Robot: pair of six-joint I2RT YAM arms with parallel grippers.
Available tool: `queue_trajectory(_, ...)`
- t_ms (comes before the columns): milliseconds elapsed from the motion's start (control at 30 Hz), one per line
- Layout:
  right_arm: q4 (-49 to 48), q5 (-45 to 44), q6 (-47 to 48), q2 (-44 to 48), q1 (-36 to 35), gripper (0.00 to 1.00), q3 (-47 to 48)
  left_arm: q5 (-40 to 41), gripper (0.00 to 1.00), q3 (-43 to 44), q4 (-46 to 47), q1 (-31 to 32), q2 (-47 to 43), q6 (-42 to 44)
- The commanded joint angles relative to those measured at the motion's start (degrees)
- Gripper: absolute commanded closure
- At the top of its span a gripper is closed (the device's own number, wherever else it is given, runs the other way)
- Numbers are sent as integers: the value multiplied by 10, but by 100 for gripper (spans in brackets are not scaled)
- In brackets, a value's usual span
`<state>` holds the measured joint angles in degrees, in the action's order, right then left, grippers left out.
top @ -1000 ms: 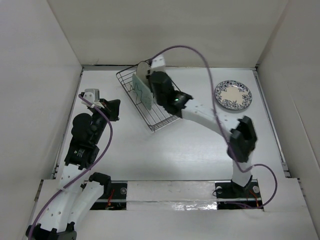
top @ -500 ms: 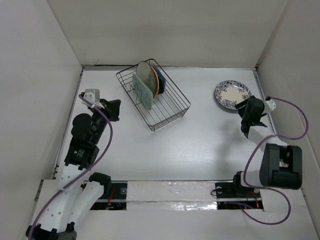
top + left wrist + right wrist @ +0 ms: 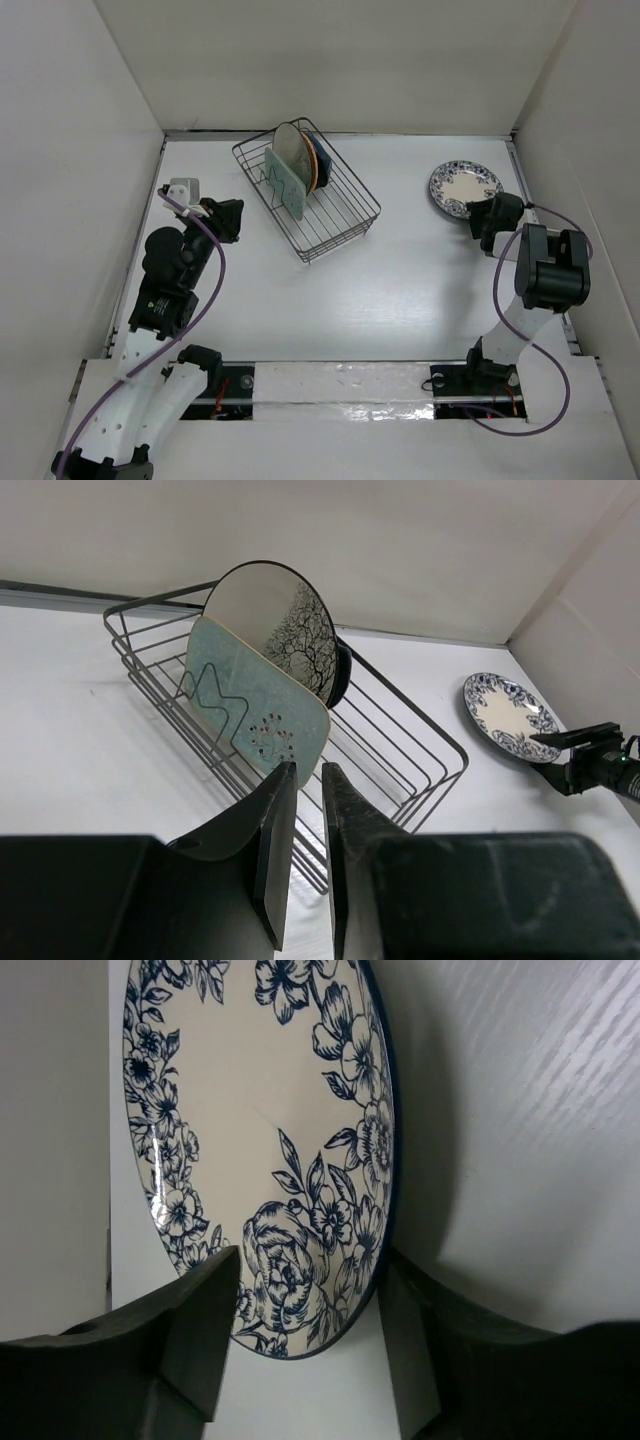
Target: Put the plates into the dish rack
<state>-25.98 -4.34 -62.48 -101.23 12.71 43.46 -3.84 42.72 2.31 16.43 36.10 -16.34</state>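
Note:
The wire dish rack (image 3: 335, 215) stands at the back middle of the table. The pale green plate (image 3: 283, 183), the beige plate (image 3: 289, 148) and the orange plate (image 3: 321, 165) stand upright in it, with a dark blue edge (image 3: 343, 675) behind the beige one. The white floral plate (image 3: 465, 188) lies flat at the right. My right gripper (image 3: 482, 214) is open at its near edge. In the right wrist view its fingers (image 3: 200, 1330) straddle the plate's rim (image 3: 250, 1110) without touching it. My left gripper (image 3: 226, 216) is shut and empty, left of the rack.
White walls close in the table on the left, back and right. The right wall is close behind the floral plate. In the left wrist view the rack (image 3: 430, 750) and its plates (image 3: 255, 705) lie ahead of my left gripper (image 3: 308, 768).
My right arm has left the rack, swung to the right side and come down at the floral plate's near edge. The left arm has not moved.

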Motion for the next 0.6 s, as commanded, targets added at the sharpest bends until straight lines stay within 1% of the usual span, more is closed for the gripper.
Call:
queue_trajectory(0, -70, 37, -69, -40, 8, 42, 20, 14, 86, 4, 28, 2, -12, 8)
queue_trajectory(33, -79, 64, -93, -58, 8, 46, 22, 15, 86, 3, 30, 2, -13, 8)
queue_trajectory(67, -90, 70, -102, -66, 8, 49, 22, 15, 86, 3, 31, 2, -14, 9)
queue_trajectory(167, -112, 81, -134, -88, 8, 81, 22, 14, 86, 3, 31, 2, -12, 8)
queue_trajectory(200, -127, 82, -140, -91, 8, 96, 19, 14, 86, 3, 31, 2, -12, 9)
queue_trajectory(233, -139, 81, -142, -91, 8, 100, 13, 15, 86, 3, 31, 2, -12, 9)
queue_trajectory(367, -179, 70, -117, -54, 1, 100, -14, 13, 86, 2, 31, 2, -9, 8)
queue_trajectory(400, -189, 66, -104, -19, 1, 100, -21, 13, 86, 2, 32, 2, -9, 7)
queue_trajectory(467, -170, 36, -49, 31, -28, 100, -16, 12, 85, 2, 32, 2, -9, 7)
queue_trajectory(500, -133, 16, -24, 87, -41, 100, 0, 12, 85, 2, 32, 2, -8, 8)
queue_trajectory(533, -112, -20, 35, 115, -58, 100, 13, 13, 85, 2, 32, 2, -9, 8)
queue_trajectory(567, -92, -44, 68, 141, -78, 100, 29, 15, 84, 1, 32, 2, -9, 9)
